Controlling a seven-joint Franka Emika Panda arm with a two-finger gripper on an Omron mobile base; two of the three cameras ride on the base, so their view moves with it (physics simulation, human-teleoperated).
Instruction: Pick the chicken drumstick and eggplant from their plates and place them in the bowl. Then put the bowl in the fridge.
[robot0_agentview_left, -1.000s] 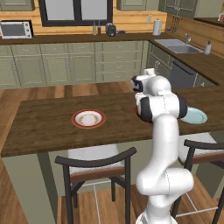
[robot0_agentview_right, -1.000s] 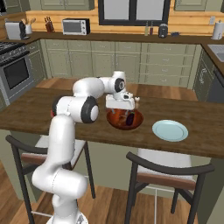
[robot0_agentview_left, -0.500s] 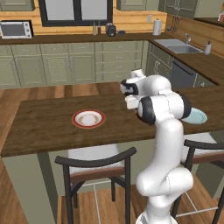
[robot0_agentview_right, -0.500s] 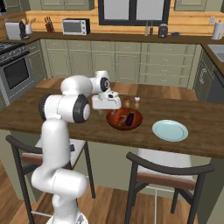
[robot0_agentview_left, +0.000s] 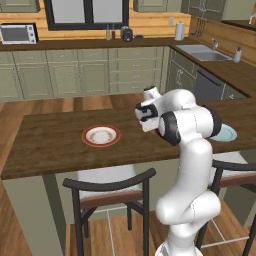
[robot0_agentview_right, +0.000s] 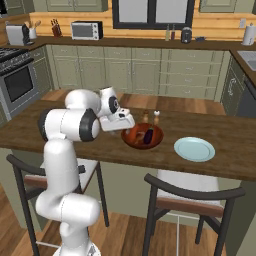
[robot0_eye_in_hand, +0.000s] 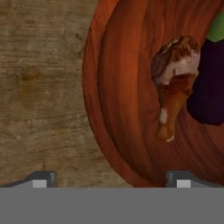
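Note:
The reddish-brown bowl (robot0_agentview_right: 131, 141) stands on the dark wooden counter, with the chicken drumstick (robot0_agentview_right: 138, 135) and the dark purple eggplant (robot0_agentview_right: 149, 136) lying side by side inside it. In the hand view the drumstick (robot0_eye_in_hand: 173, 83) lies bone end down on the bowl's inner wall (robot0_eye_in_hand: 113, 109), and the eggplant (robot0_eye_in_hand: 210, 87) sits at the right edge. My gripper (robot0_agentview_right: 128, 124) hangs open just above the bowl's left rim, with nothing between its fingertips (robot0_eye_in_hand: 40, 179). The white plate with the red-brown rim (robot0_agentview_left: 101, 135) and the light blue plate (robot0_agentview_right: 194, 149) are bare. The fridge is out of view.
Two small shakers (robot0_agentview_right: 151, 117) stand right behind the bowl. Dark chairs (robot0_agentview_right: 185, 192) are tucked under the counter's near edge. Green cabinets, a microwave (robot0_agentview_right: 84, 30) and a stove (robot0_agentview_right: 15, 75) line the far walls.
My hand has swung from above the bowl's middle toward its left rim, and the elbow has swung with it. Drumstick and eggplant stay put in the bowl.

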